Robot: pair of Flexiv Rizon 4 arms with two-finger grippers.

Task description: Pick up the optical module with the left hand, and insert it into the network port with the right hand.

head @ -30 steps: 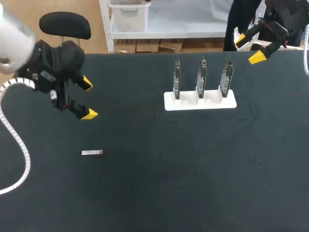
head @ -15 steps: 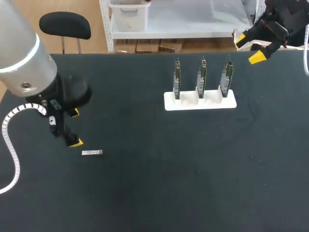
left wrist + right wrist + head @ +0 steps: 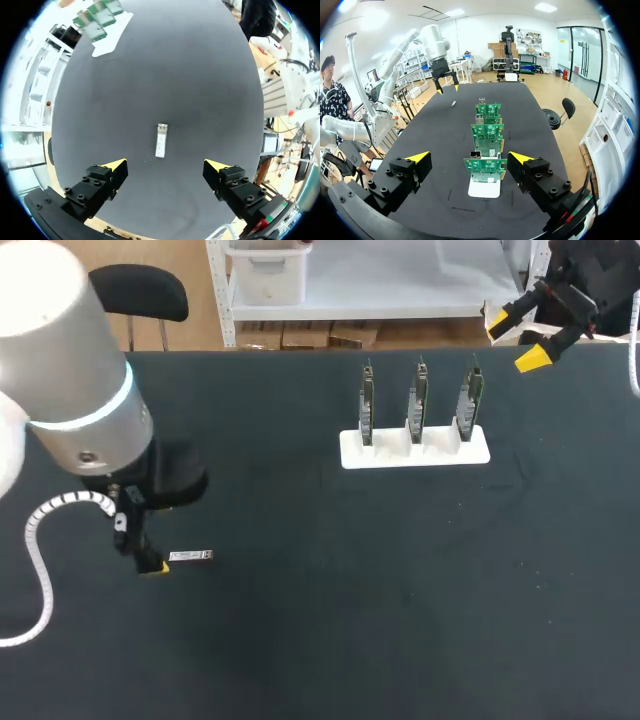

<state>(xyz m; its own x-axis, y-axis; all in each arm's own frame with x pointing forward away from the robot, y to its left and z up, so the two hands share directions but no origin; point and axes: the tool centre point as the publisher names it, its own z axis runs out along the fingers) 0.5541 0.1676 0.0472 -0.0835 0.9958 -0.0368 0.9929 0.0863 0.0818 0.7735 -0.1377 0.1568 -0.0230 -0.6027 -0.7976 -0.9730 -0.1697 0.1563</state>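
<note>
Black table, optical module away from edges — left pincer spread above.

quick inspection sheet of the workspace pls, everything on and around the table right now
surface: dark table, bare apart from the job's things
job's things: optical module lying flat near the left side; three green cards upright in a white stand
clutter: nothing seen
grippers: left gripper open, low over the module, not touching it; right gripper open, at the far right edge beyond the stand
cables: white coiled cable hanging from the left arm over the table
surroundings: nothing seen reaching over the table
</note>
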